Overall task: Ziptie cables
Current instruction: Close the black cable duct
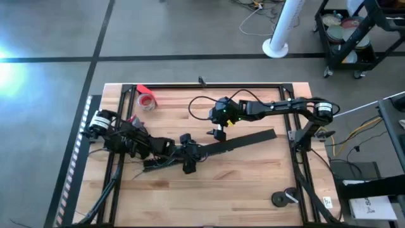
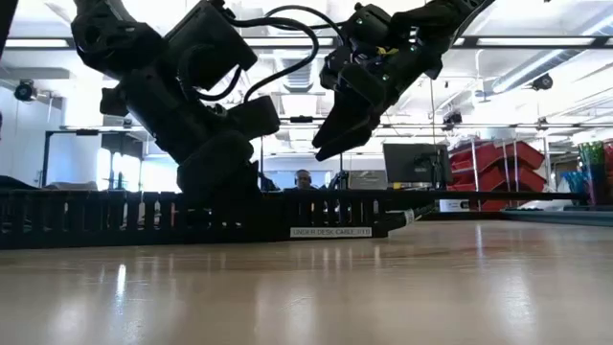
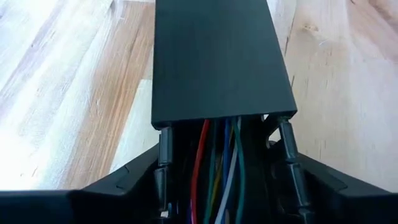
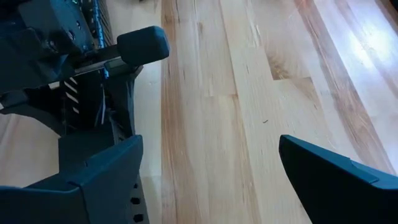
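A long black cable duct [image 1: 240, 142] lies aslant across the middle of the wooden table [image 1: 253, 183]. The cables [image 3: 211, 168], red, green, blue, yellow and pale wires, run along the duct's open channel and pass under its flat cover [image 3: 217, 62]. My left gripper [image 1: 189, 156] is down over the duct, one finger on each side of it. My right gripper [image 1: 218, 131] hangs open above the table just beyond the duct, nothing between its fingers [image 4: 93, 177]. No ziptie shows. My left gripper grips the duct's uncovered stretch, right at the cover's end, with a finger against each slotted side wall [image 3: 163, 163]. The fingers come from above and lie across the duct. The duct rests flat on the table, with the cables lying between the walls.
A red tape roll [image 1: 147, 100] lies at the far left of the table. A small dark round part [image 1: 285, 198] sits near the front right corner. Black frame rails [image 1: 209, 85] border the table. Bare wood lies in front of the duct.
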Controlling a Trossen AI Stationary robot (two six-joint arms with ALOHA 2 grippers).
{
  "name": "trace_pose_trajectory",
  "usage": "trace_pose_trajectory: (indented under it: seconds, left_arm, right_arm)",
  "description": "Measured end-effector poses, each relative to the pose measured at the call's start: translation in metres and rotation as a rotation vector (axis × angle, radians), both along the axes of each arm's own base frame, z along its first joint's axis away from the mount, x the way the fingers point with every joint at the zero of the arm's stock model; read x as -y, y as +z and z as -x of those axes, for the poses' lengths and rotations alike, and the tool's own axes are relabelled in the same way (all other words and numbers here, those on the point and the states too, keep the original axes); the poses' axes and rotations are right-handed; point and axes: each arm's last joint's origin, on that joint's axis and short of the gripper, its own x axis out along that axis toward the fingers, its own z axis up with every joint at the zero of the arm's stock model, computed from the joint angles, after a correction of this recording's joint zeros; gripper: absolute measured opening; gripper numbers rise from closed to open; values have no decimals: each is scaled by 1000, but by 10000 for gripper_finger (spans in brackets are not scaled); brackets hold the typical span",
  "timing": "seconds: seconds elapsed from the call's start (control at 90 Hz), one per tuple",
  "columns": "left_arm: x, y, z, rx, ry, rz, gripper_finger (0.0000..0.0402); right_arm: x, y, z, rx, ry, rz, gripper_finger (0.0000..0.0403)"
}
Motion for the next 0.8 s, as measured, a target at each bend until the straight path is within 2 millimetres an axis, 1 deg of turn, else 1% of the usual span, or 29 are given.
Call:
trace_pose_trajectory:
  seconds: [0.244, 0.622, 0.8]
  left_arm:
    - [0, 0, 0, -1, 0, 0, 262]
    - [0, 0, 0, -2, -11, -10, 238]
    - [0, 0, 0, -4, -21, -20, 249]
  right_arm:
    - [0, 0, 0, 0, 0, 0, 361]
    - [0, 0, 0, 0, 0, 0, 361]
    - [0, 0, 0, 0, 0, -1, 361]
